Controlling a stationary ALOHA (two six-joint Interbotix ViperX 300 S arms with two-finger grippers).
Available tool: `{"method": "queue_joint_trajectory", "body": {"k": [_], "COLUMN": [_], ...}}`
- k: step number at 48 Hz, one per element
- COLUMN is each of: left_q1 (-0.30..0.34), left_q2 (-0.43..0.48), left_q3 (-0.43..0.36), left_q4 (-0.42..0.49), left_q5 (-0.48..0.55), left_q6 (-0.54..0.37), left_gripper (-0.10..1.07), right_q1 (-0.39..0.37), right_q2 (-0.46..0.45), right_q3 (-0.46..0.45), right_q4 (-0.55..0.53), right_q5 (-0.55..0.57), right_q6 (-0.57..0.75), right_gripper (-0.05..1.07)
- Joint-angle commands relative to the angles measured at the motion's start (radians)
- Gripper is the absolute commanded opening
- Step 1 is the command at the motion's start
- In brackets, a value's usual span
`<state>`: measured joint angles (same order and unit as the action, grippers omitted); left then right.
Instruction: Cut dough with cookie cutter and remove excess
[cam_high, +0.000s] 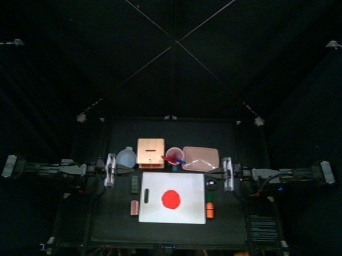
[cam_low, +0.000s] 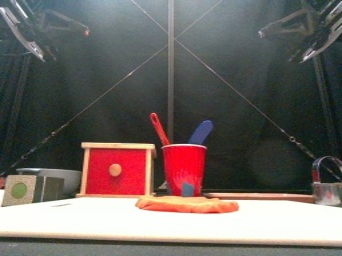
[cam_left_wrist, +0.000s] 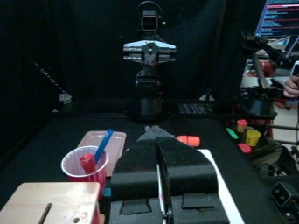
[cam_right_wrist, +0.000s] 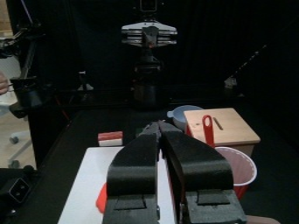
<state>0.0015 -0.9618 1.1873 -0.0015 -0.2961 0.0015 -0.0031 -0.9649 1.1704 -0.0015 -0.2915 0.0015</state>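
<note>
The dough (cam_high: 174, 198) is a flat, round red disc lying in the middle of the white board (cam_high: 150, 190). In the front view the dough (cam_low: 187, 205) is a low red-orange mound on the board (cam_low: 80, 222). It looks whole, and no cut line or separate excess shows. A metal piece with an arched handle (cam_low: 327, 183), possibly the cookie cutter, stands at the board's right end. My left gripper (cam_high: 112, 168) (cam_left_wrist: 153, 134) hangs shut and empty left of the board's far edge. My right gripper (cam_high: 227, 172) (cam_right_wrist: 158, 129) is shut and empty on the opposite side.
Behind the board stand a wooden box with a red front (cam_low: 116, 169), a red cup (cam_low: 183, 168) holding a red and a blue tool, and a pinkish tub (cam_high: 201, 157). A grey container (cam_low: 34, 185) sits far left. A person's hand (cam_left_wrist: 289, 83) shows beyond the curtains.
</note>
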Motion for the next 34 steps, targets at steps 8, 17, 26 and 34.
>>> {"method": "queue_joint_trajectory", "body": {"k": [8, 17, 26, 34], "left_q1": [-0.005, -0.006, -0.009, -0.009], "left_q2": [0.021, 0.054, 0.097, 0.118], "left_q3": [0.032, 0.044, 0.048, 0.049], "left_q4": [-0.023, -0.023, -0.023, -0.023], "left_q5": [-0.034, -0.035, -0.04, -0.054], "left_q6": [-0.005, -0.006, -0.006, -0.005], "left_gripper": [0.0, 0.0, 0.0, 0.0], "right_q1": [0.0, -0.014, -0.018, -0.018], "right_q2": [0.114, 0.207, 0.221, 0.219], "right_q3": [-0.008, -0.08, -0.181, -0.189], "right_q4": [0.006, 0.029, 0.049, 0.049], "right_q5": [0.13, 0.522, 0.931, 1.023], "right_q6": [0.006, 0.037, 0.041, 0.04], "right_gripper": [0.02, 0.03, 0.03, 0.05]}}
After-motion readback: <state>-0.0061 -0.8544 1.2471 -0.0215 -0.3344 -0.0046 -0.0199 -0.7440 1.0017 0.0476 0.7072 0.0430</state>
